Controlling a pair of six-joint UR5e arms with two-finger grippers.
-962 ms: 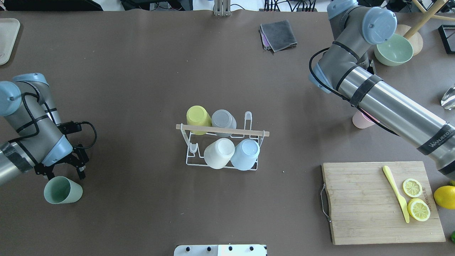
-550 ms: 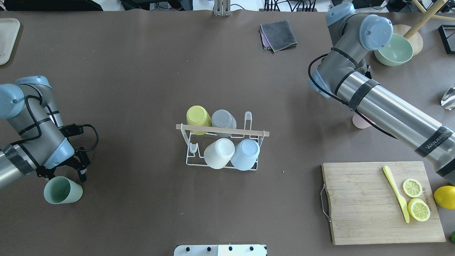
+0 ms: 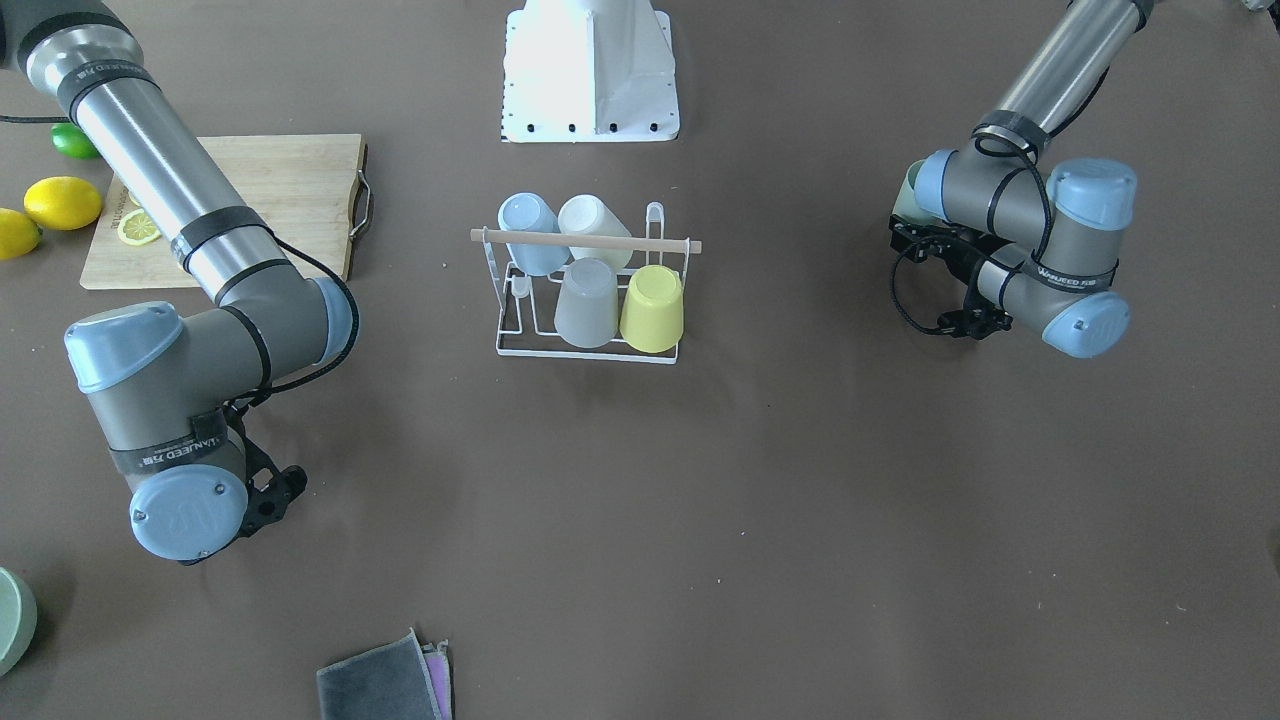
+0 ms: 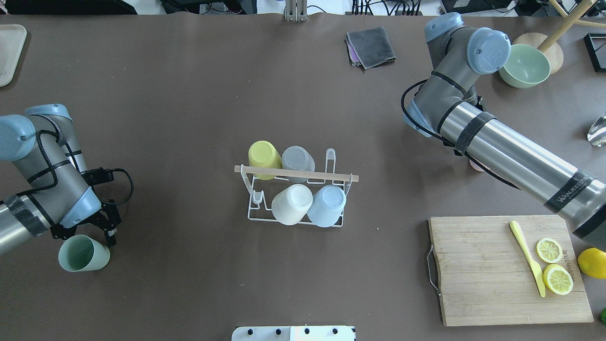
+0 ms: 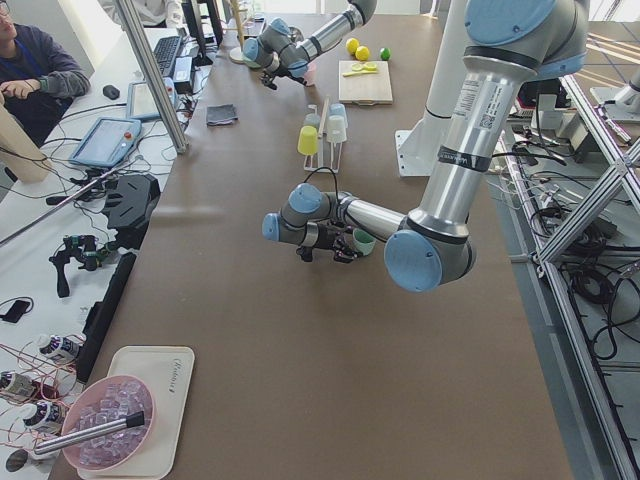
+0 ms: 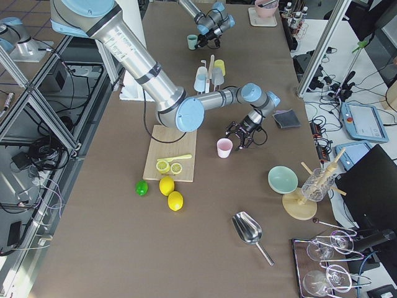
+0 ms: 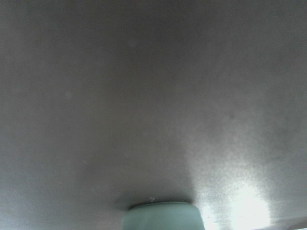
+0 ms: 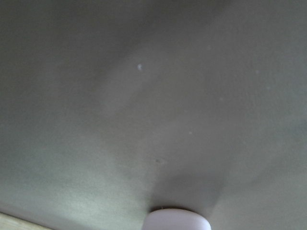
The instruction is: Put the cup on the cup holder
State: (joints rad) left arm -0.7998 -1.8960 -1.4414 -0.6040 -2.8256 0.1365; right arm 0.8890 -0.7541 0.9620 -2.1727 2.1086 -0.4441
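Observation:
The white wire cup holder point(image 4: 296, 173) with its wooden rod stands mid-table and carries yellow, grey, cream and blue cups upside down; it also shows in the front view point(image 3: 585, 241). A green cup point(image 4: 84, 254) stands upright at the left. My left gripper point(image 4: 85, 234) is open, just over the cup's far rim, with a finger on each side. A pink cup point(image 6: 224, 148) stands at the right, mostly hidden under my right arm in the overhead view. My right gripper point(image 6: 244, 138) is just beside it; it is open.
A cutting board point(image 4: 509, 270) with lemon slices and a yellow knife lies front right, with lemons point(image 4: 592, 262) next to it. A green bowl point(image 4: 524, 66) and a folded grey cloth point(image 4: 370, 46) are at the back. A tray point(image 4: 10, 52) sits at the back left.
My right arm has swung left, covering more of the pink cup. My left arm has shifted slightly, its gripper still open at the green cup.

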